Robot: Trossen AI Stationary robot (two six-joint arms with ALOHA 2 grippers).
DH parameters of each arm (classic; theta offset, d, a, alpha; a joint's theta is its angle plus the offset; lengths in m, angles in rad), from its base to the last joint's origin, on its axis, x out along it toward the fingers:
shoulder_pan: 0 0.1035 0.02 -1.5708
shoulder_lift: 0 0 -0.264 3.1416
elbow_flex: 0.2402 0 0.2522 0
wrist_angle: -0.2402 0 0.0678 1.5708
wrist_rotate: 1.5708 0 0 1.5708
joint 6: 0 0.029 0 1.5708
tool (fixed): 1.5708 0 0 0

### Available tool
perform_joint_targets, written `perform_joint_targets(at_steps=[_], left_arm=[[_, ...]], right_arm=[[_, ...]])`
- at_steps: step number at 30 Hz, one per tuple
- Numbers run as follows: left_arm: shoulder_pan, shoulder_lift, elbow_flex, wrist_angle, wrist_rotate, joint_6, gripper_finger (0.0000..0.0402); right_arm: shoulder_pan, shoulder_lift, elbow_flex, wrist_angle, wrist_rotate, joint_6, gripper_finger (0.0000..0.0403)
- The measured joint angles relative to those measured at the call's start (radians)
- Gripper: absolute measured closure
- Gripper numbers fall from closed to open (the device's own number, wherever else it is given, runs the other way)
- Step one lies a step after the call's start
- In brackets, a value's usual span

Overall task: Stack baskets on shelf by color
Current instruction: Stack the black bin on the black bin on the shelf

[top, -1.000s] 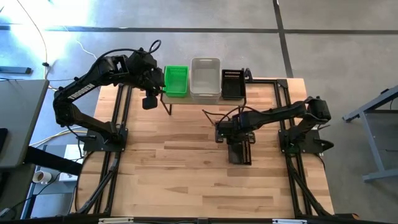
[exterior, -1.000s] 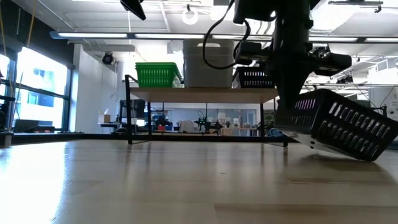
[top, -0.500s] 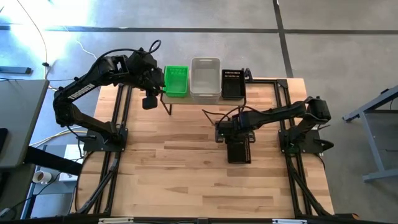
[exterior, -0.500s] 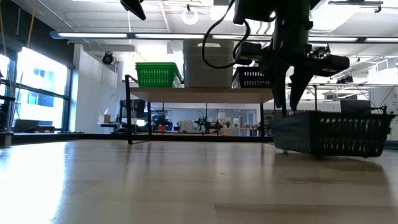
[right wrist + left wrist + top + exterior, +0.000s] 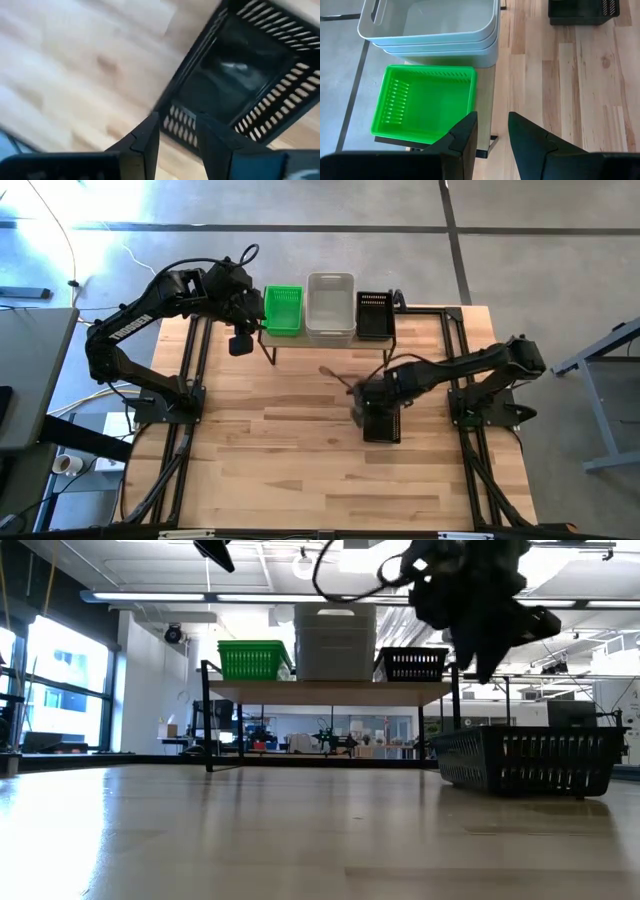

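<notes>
Three baskets rest on the shelf (image 5: pixel 330 692) at the table's far side: a green basket (image 5: pixel 283 310), a whitish-grey stack (image 5: pixel 330 307) and a black one (image 5: pixel 374 314). Another black basket (image 5: pixel 381 423) sits flat on its bottom on the table, right of centre. My right gripper (image 5: pixel 177 137) hangs open above that basket's left end, clear of it in the low view. My left gripper (image 5: pixel 492 132) is open with nothing between its fingers, above the shelf's left end beside the green basket (image 5: pixel 425 105).
The shelf stands on thin black legs (image 5: pixel 207 730) with open space beneath its plank. Black frame rails (image 5: pixel 190 370) run along the table's left and right sides by the arm bases. Bare wooden tabletop (image 5: pixel 280 460) stretches toward the near edge.
My right gripper has opened and let go of the black basket, which was tilted with one end raised and now lies flat on the table. The gripper has then risen clear of the basket, rolling about its own axis and shifting slightly toward the table's left.
</notes>
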Motion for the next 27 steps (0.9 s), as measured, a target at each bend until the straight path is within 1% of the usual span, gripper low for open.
perform_joint_targets(at_steps=[5,9,14,18,23,27], left_arm=[[0.000,0.000,0.000,0.000,0.000,-0.001,0.0300],[0.000,0.000,0.000,0.000,0.000,-0.036,0.0300],[0.000,0.000,0.000,0.000,0.000,-0.055,0.0300],[0.000,0.000,0.000,0.000,0.000,-0.074,0.0300],[0.000,0.000,0.000,0.000,0.000,-0.080,0.0300],[0.000,0.000,0.000,0.000,0.000,-0.081,0.0300]], right_arm=[[0.076,-0.001,0.000,-0.004,-0.047,-0.277,0.0291],[0.123,-0.001,0.000,-0.006,-0.026,-0.462,0.0291],[0.174,-0.001,0.000,-0.009,0.001,-0.630,0.0279],[0.203,0.000,0.000,-0.010,0.079,-0.696,0.0270],[0.205,0.007,0.000,0.001,0.083,-0.705,0.0268],[0.206,0.055,0.000,0.009,0.063,-0.728,0.0268]])
